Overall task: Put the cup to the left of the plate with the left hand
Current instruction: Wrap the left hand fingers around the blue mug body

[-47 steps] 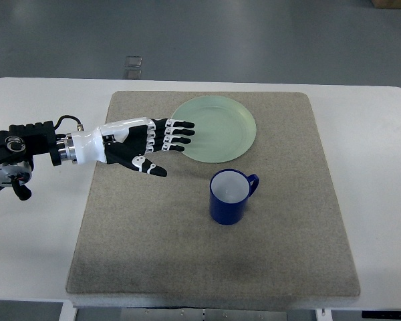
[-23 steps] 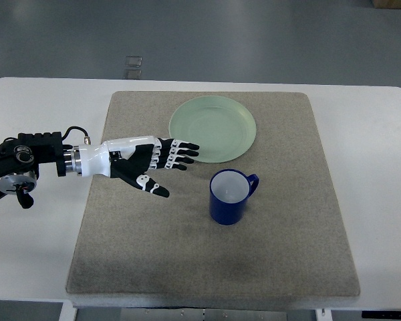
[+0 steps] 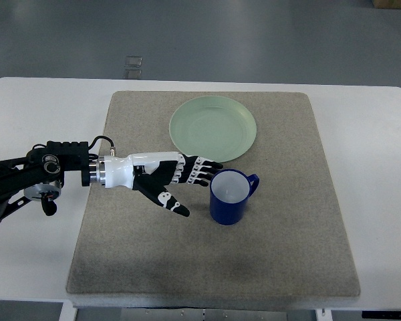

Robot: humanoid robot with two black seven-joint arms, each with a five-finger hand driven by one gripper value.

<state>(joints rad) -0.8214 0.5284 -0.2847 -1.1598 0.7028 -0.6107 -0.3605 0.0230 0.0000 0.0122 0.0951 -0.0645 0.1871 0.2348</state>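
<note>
A blue cup (image 3: 230, 195) with its handle to the right stands upright on the grey mat (image 3: 214, 267), just below the pale green plate (image 3: 214, 128). My left hand (image 3: 187, 184) reaches in from the left with its fingers spread and open, holding nothing. Its fingertips (image 3: 212, 167) are at the cup's left rim, and its thumb points down toward the mat beside the cup. The right arm is out of view.
The mat lies on a white table (image 3: 40, 120). A small clear object (image 3: 133, 65) sits on the floor beyond the table's far edge.
My left hand has moved down and to the right, from over the plate's left edge to the left side of the cup. The cup and plate have not moved.
</note>
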